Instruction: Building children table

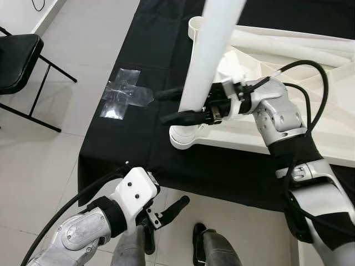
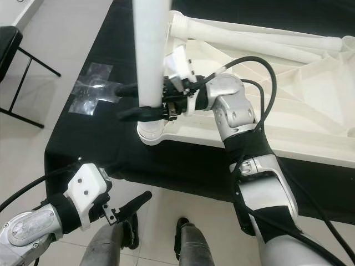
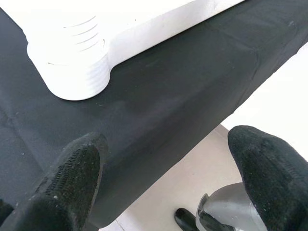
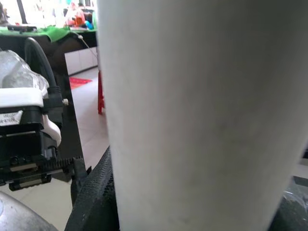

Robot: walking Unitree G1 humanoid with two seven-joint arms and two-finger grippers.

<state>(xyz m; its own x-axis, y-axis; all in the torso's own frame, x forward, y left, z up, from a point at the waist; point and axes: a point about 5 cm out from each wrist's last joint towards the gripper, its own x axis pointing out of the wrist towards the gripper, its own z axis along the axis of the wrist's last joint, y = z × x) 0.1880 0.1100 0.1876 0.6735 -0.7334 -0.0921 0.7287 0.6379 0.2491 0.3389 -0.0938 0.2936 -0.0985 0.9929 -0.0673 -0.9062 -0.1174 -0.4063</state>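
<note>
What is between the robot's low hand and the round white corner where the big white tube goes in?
Just bare black tablecloth. The left wrist view looks past the left gripper at the white corner socket, with nothing lying between.

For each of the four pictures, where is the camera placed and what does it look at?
Left eye: head, looking down at the white leg, held by the right claw over the corner socket.
Right eye: same scene; left claw hangs low.
Left wrist: along open fingers toward the socket.
Right wrist: close against the leg.
All share leg or socket.
</note>
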